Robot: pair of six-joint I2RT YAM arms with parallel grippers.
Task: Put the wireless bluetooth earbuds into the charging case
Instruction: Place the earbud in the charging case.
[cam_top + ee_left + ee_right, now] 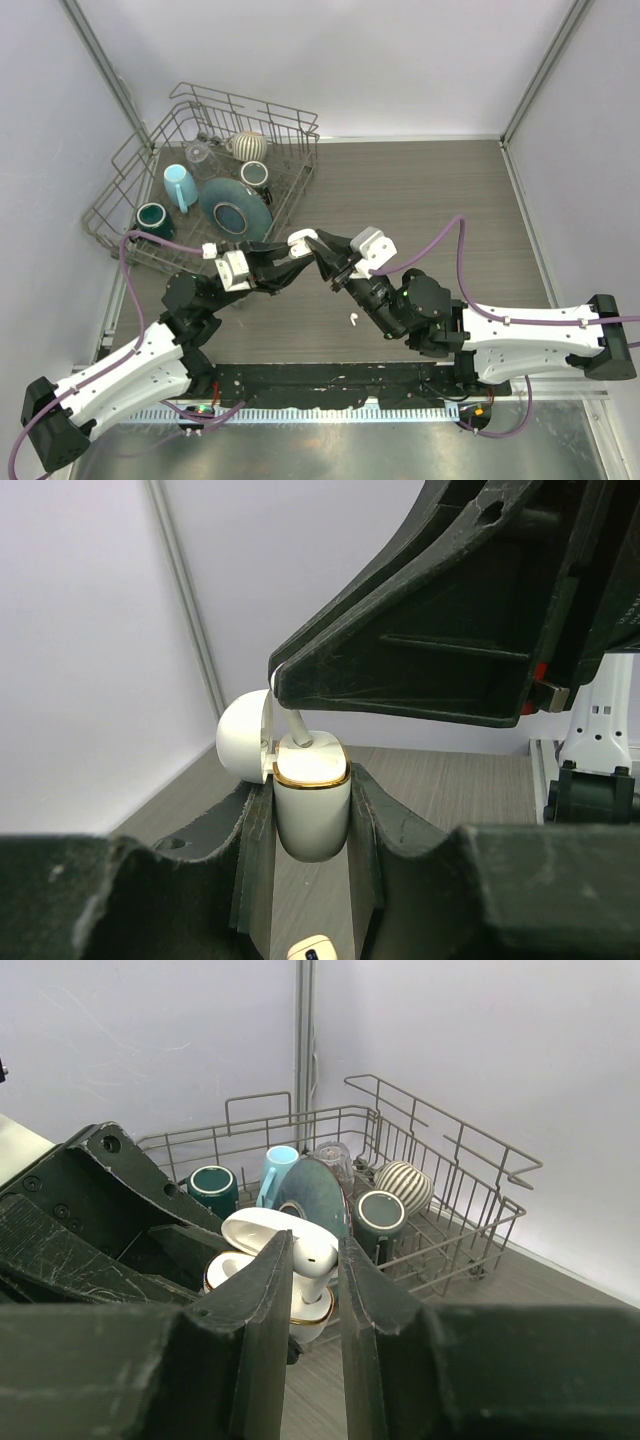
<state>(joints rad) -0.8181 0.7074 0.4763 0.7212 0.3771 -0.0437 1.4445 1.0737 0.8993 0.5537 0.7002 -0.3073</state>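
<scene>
The white charging case (311, 800) with a gold rim stands upright between my left gripper's (311, 815) fingers, its lid (243, 745) flipped open to the left. My right gripper (316, 1260) is shut on a white earbud (318, 1256), whose stem (299, 730) points down into the case's opening (305, 1305). In the top view the two grippers meet mid-table, with the case (300, 241) at the left gripper (298, 250) and the right gripper (327, 262) beside it. A second white earbud (354, 320) lies loose on the table nearer the arm bases.
A wire dish rack (300, 175) stands at the back left, also in the right wrist view (460, 1190). It holds a teal plate (235, 208), a light blue mug (180, 186), two dark green mugs (155, 218), a striped mug (250, 145) and a glass (200, 153).
</scene>
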